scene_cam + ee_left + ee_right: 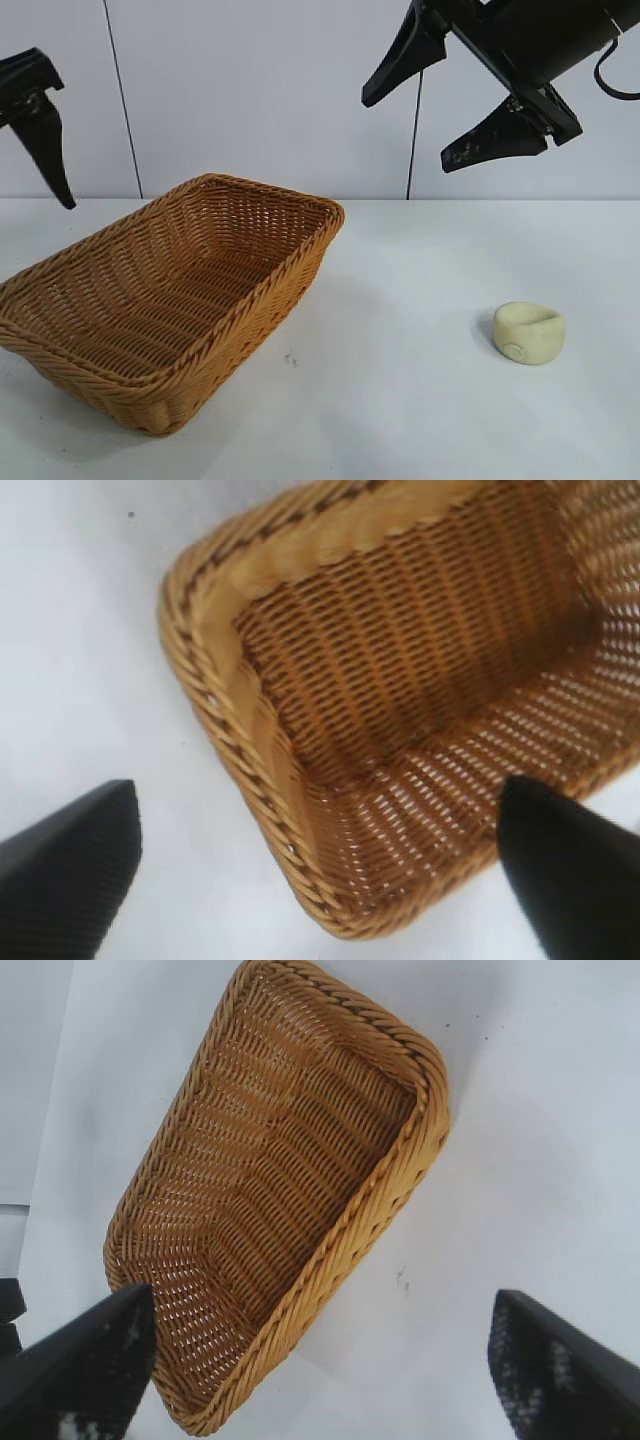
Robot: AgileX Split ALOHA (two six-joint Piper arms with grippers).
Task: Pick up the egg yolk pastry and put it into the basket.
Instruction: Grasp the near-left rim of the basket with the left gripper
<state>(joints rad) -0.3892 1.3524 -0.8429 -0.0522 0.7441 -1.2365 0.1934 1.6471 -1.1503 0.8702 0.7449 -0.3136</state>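
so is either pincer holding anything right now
No, both are open and empty. The right pincer hangs high above the table; the egg yolk pastry lies untouched, and the left pincer is over the basket.

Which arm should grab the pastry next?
Right, probably. The open right pincer hangs above the small pale yellow round pastry; the open left pincer is over the orange-brown woven wicker basket.

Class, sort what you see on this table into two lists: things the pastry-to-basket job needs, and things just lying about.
Needed for the job:
- egg yolk pastry
- basket
- right gripper, open, above the table

Just lying about:
- nothing else on the table
- left gripper, open at the edge
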